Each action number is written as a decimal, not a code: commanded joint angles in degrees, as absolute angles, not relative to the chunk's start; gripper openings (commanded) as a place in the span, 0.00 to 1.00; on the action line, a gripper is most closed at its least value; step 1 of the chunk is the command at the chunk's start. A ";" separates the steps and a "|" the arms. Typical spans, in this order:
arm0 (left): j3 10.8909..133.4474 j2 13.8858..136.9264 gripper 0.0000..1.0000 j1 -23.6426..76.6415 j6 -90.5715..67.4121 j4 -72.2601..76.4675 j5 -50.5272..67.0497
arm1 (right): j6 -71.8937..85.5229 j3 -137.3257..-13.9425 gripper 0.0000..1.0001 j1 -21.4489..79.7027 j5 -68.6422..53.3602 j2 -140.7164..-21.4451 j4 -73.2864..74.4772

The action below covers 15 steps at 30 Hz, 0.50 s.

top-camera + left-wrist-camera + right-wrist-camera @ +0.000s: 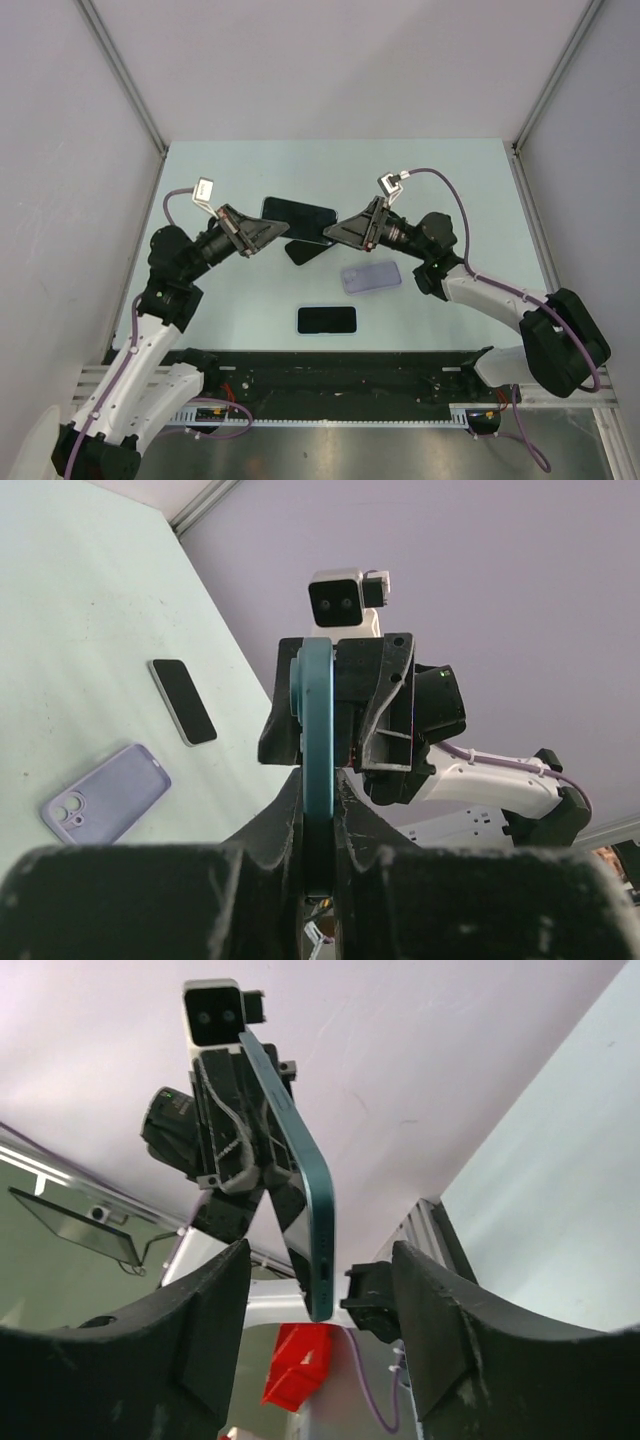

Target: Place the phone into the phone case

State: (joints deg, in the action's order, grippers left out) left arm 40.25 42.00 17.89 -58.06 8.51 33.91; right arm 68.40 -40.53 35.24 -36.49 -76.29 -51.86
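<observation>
our left claw (320, 795) is clamped tight on one end of the teal phone (317, 710), which shows edge-on between its fingers in the left wrist view and is lifted clear of the table (250, 170). our right claw (320, 1270) faces it from the other end with its jaws spread. the phone's free end sits in the gap between those fingers (205, 1320) with space showing on both sides, so this claw grips nothing. seen from above, the phone hangs in the air on the far side of the purple case (371, 275), a little to its left, bridging the two claws. the case lies flat on the table below the right claw. a black phone (327, 320) lies flat on the near side of the case, a little to its left and apart from it.
</observation>
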 commanded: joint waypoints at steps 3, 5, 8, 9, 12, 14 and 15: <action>40.34 41.22 0.03 18.11 -60.03 13.45 35.51 | 73.47 -42.36 0.44 35.07 -36.99 -78.57 -61.35; 40.52 41.57 0.03 18.11 -60.03 13.54 35.94 | 74.61 -43.24 0.33 35.42 -37.53 -79.98 -62.22; 40.43 41.75 0.04 18.11 -59.94 13.54 36.47 | 75.67 -44.20 0.24 36.03 -38.32 -81.64 -63.46; 40.26 41.66 0.04 18.11 -59.94 13.54 36.56 | 75.93 -44.38 0.20 36.12 -38.93 -82.09 -64.24; 39.90 41.22 0.13 18.11 -59.59 13.54 36.39 | 76.73 -44.47 0.07 36.04 -39.55 -82.62 -65.13; 39.64 40.78 0.31 18.11 -58.80 13.54 36.30 | 76.38 -44.47 0.03 35.69 -39.81 -82.44 -64.43; 39.20 40.43 0.39 18.11 -58.54 13.54 36.12 | 75.85 -44.47 0.02 35.34 -40.08 -81.83 -62.77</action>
